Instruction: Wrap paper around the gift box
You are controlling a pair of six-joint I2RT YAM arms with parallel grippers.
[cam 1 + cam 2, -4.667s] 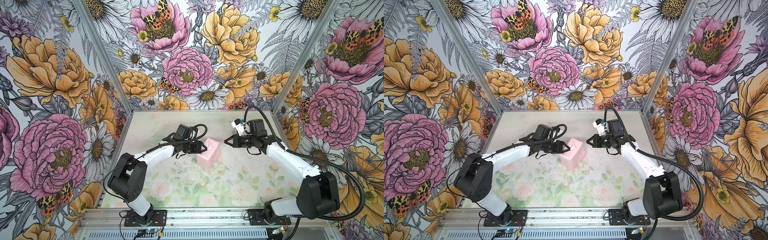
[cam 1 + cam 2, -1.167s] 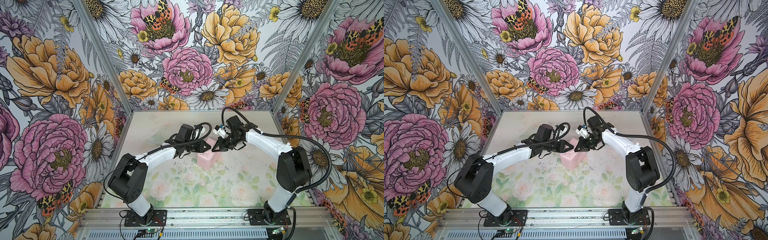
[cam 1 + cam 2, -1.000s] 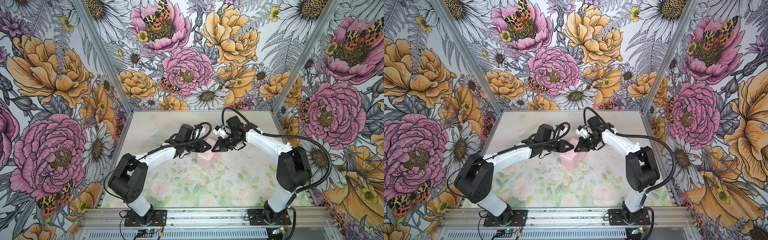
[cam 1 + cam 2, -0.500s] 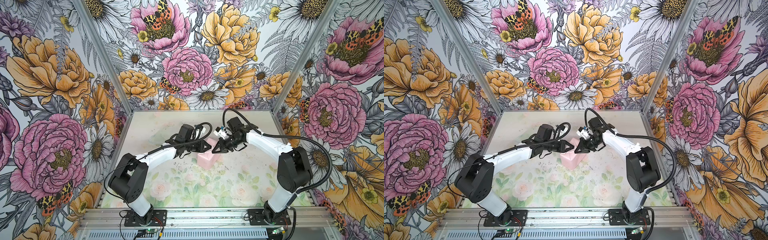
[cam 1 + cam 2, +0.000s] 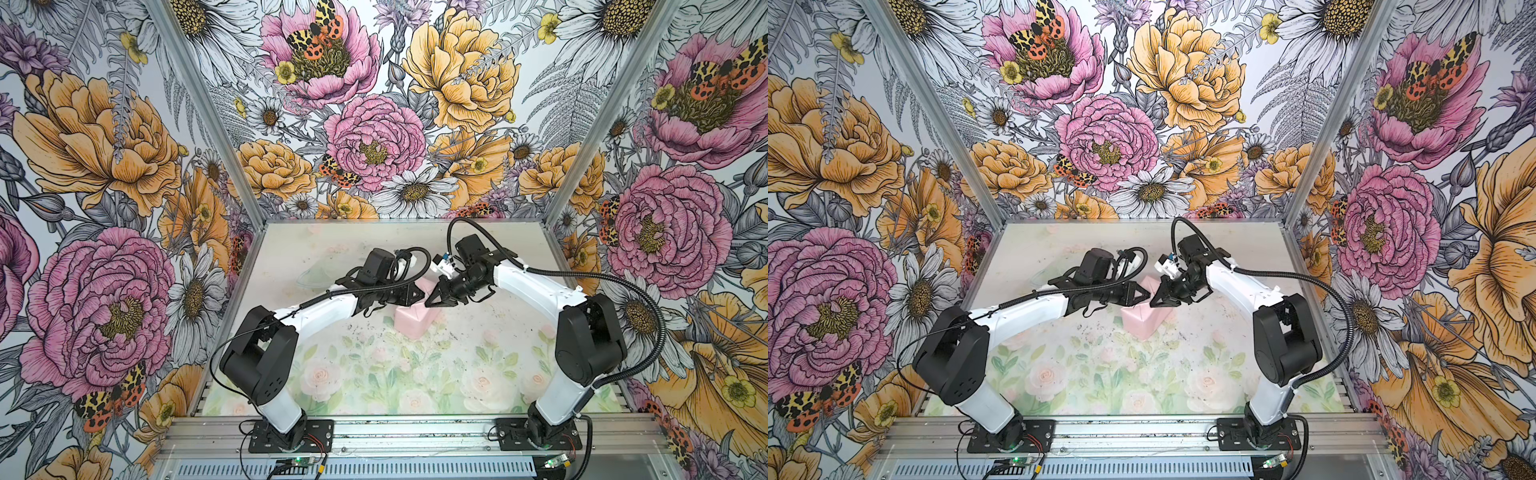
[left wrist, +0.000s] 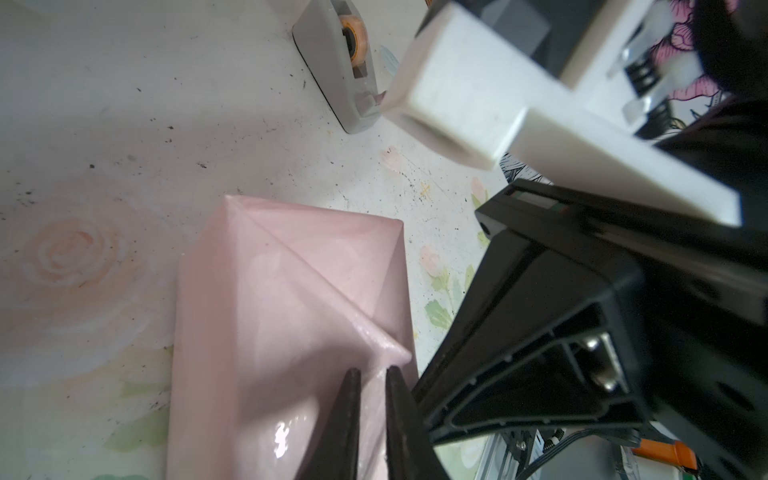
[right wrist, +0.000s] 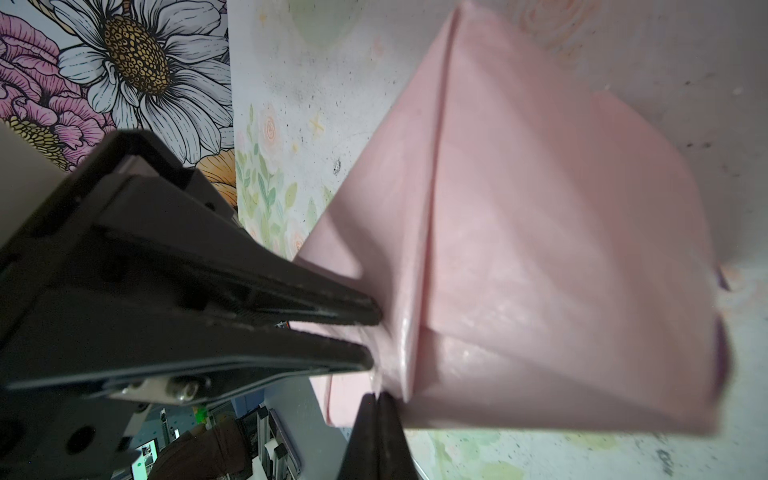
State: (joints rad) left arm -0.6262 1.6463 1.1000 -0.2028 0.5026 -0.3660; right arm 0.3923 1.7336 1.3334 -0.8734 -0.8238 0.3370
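paper (image 5: 413, 322): thin, glossy, probably slippery; hold at the end-flap tip | left gripper (image 6: 370, 388): jaws narrowly apart astride the flap ridge | right gripper (image 7: 380, 405): pinched together, seemingly on the paper's edge

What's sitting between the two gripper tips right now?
A raised fold of the paper: in both top views it sits between the left gripper and right gripper.

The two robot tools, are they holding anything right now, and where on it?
The right tool is shut on the pink paper, pinching the folded flap's edge. The left tool, nearly closed, straddles the flap's tip; a firm grip cannot be told.
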